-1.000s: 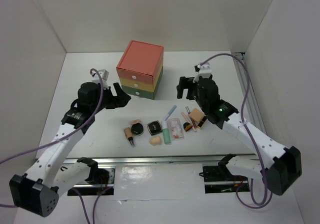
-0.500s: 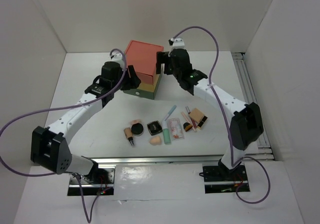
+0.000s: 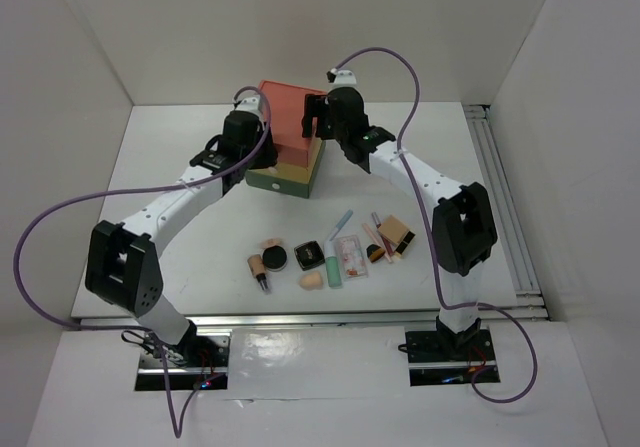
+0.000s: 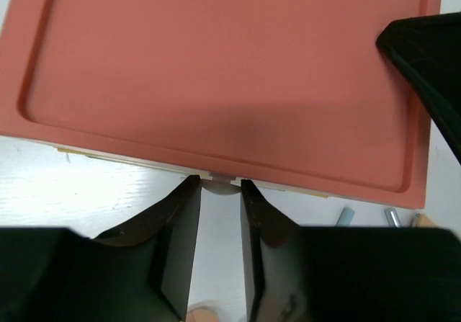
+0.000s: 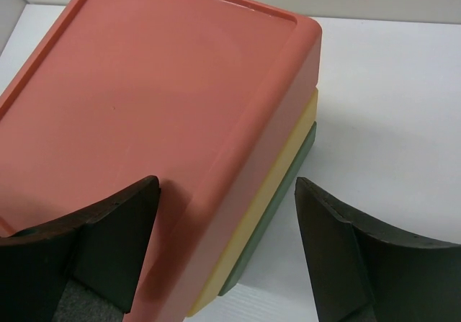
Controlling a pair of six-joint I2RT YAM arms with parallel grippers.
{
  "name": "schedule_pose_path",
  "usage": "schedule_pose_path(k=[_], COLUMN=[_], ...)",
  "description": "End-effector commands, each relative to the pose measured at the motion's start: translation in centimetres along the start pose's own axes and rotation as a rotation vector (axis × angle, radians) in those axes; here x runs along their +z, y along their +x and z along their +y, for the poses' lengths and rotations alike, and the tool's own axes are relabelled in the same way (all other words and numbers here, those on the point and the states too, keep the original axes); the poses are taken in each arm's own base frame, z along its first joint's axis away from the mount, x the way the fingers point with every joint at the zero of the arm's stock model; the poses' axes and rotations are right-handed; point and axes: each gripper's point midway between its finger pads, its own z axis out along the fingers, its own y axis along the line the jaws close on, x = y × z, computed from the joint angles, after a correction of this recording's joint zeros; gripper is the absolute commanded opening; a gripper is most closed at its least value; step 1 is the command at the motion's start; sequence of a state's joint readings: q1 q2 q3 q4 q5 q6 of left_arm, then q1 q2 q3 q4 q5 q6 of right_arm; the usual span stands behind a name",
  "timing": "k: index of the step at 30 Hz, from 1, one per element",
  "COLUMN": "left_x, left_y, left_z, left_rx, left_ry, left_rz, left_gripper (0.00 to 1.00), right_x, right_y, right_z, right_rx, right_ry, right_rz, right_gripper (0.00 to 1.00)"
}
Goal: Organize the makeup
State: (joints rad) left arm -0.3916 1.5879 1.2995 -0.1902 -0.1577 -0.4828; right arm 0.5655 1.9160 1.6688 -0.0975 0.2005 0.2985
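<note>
The makeup lies in a loose row on the table in the top view: a tan lipstick, a round black compact, a square black compact, a beige sponge, a mint-green tube and a pink sachet. Both arms are far from it, at the red-yellow-green drawer box. My left gripper has its jaws drawn narrow, with the top red drawer's small knob filling the gap between the tips. My right gripper is open and straddles the box's right edge.
More small items, a tan box and thin pencils, lie at the right end of the row. A rail runs along the table's right side. White walls close in the back and both sides.
Both arms swung in from the table's sides to the drawer box. The left jaws narrowed around the top drawer's knob. The right jaws closed slightly while reaching over the box's right edge.
</note>
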Motion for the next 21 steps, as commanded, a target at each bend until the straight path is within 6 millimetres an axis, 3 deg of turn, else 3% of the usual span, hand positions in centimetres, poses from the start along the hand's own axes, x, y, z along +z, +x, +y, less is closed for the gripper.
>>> schedule_pose_path(k=[1, 5, 8, 10, 15, 21], left_x=[0.2, 0.4, -0.2, -1.1, -4.0, -8.8], left_y=[-2.3, -2.4, -2.2, -2.2, 2.8, 4.6], left_z=[-1.0, -0.5, -0.6, -0.5, 1.0, 2.1], left_rx=[0.035, 0.037, 0.051, 0.039, 0.021, -0.009], left_ry=[0.006, -0.026, -0.029, -0.03, -0.071, -0.098], left_rz=[-0.066, -0.066, -0.065, -0.062, 0.037, 0.051], left_gripper=[0.37, 0.19, 0.0, 0.0, 0.0, 0.03], right_x=[-0.3, 0.1, 0.4, 0.4, 0.9, 0.9], right_y=[-3.3, -2.8, -2.5, -3.1, -2.4, -2.3], right_z=[1.2, 1.0, 0.4, 0.4, 0.3, 0.5], right_rx=[0.029, 0.016, 0.008, 0.01, 0.007, 0.006], right_ry=[-0.039, -0.036, -0.024, -0.019, -0.013, -0.025], right_rz=[-0.073, -0.065, -0.059, -0.072, -0.055, -0.051], right_gripper=[0.82, 0.81, 0.8, 0.8, 0.79, 0.77])
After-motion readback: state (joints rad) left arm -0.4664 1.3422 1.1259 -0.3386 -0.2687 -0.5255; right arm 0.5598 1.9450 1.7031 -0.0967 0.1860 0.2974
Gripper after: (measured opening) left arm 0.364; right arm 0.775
